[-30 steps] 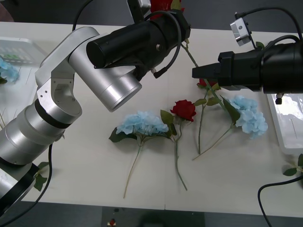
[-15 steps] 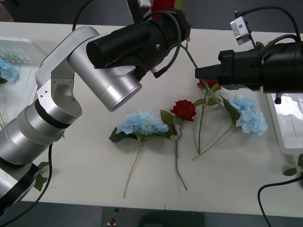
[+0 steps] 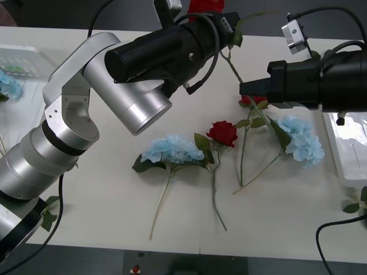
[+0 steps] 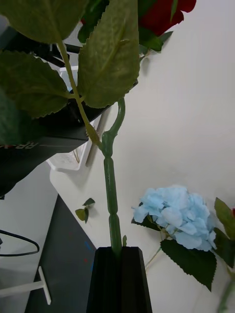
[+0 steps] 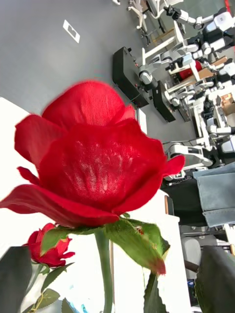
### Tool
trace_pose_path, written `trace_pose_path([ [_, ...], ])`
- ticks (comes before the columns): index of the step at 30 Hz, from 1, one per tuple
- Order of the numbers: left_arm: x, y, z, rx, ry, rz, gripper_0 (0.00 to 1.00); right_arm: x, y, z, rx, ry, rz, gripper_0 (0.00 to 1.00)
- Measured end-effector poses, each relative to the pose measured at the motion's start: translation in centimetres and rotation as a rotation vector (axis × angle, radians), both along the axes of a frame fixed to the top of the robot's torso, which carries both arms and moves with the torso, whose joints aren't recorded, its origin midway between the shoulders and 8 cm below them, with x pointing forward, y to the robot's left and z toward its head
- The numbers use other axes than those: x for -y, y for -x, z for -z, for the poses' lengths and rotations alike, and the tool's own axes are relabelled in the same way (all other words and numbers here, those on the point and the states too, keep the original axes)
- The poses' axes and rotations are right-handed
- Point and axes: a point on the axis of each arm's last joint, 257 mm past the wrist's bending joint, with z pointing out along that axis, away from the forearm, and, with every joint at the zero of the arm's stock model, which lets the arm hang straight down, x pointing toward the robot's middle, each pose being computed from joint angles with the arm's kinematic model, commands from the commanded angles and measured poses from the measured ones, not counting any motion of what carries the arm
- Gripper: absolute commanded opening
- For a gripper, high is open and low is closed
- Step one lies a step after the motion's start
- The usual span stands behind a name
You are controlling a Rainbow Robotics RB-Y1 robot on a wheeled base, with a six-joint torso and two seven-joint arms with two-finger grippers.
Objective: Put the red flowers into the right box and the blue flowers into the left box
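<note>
A red flower is lifted over the table's far side, its bloom [image 3: 205,5] by my left gripper [image 3: 225,24] and filling the left wrist view [image 5: 93,156]. Its green stem [image 4: 111,195] runs down into my right gripper [image 3: 243,89], whose black fingers [image 4: 119,279] are shut on it. My left gripper stands open around the stem just below the bloom. On the table lie two more red flowers [image 3: 222,133] [image 3: 250,101] and two blue flowers [image 3: 172,150] [image 3: 301,141]. A third blue flower [image 3: 8,86] lies in the left box [image 3: 26,57]. The right box [image 3: 343,150] is at the right edge.
Loose green leaf sprigs lie at the table's right edge [image 3: 356,206] and beside my left arm's base [image 3: 49,216]. My left arm [image 3: 132,74] crosses over the table's left half. Bare tabletop stretches along the near edge.
The held flower's bloom has shifted slightly right and a leaf has sprung up beside my left wrist. My right gripper has edged right with the stem.
</note>
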Motion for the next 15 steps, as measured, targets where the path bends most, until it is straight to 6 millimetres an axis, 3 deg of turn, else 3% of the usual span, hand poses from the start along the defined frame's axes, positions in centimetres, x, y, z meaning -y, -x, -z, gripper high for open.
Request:
trace_pose_path([
  [3,0.0,0.0,0.0,-0.009,0.014,-0.002,1.00,1.5,-0.1,0.0,0.005,0.033,0.015,0.00],
  [6,-0.2,-0.1,-0.2,-0.005,0.020,-0.002,1.00,4.4,-0.7,0.2,0.008,0.071,0.068,0.00],
  [10,-2.2,-0.6,-0.1,0.004,-0.004,-0.020,1.00,9.6,-1.1,0.7,-0.001,0.108,0.173,0.00],
  [15,-5.2,1.5,1.6,-0.001,-0.037,0.012,1.00,17.3,-0.7,1.3,-0.019,0.162,0.330,0.00],
])
